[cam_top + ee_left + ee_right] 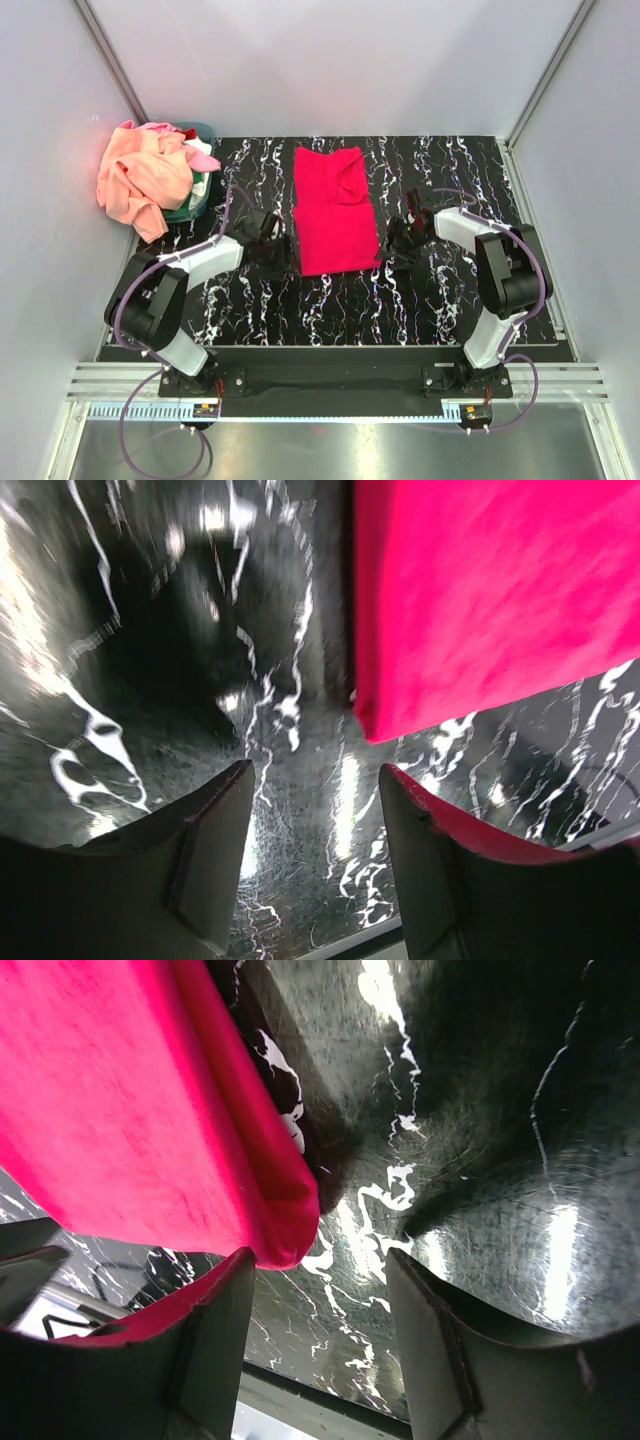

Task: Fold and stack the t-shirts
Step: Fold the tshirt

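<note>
A crimson-red t-shirt (335, 210) lies folded into a long strip on the black marbled table (340, 300), sleeve folded over at its far end. My left gripper (272, 243) is open and empty just left of its near left corner (375, 725). My right gripper (400, 243) is open and empty just right of its near right corner (285, 1245). In the left wrist view the left gripper (315, 780) has bare table between its fingers; so does the right gripper (320, 1270) in its own view. Peach-orange (140, 180), pink and white t-shirts (200, 160) are heaped at the far left.
A small teal basket (195, 200) sits under the heap of shirts at the table's far left corner. Grey walls enclose the table on three sides. The table's near edge shows close below both grippers in the wrist views.
</note>
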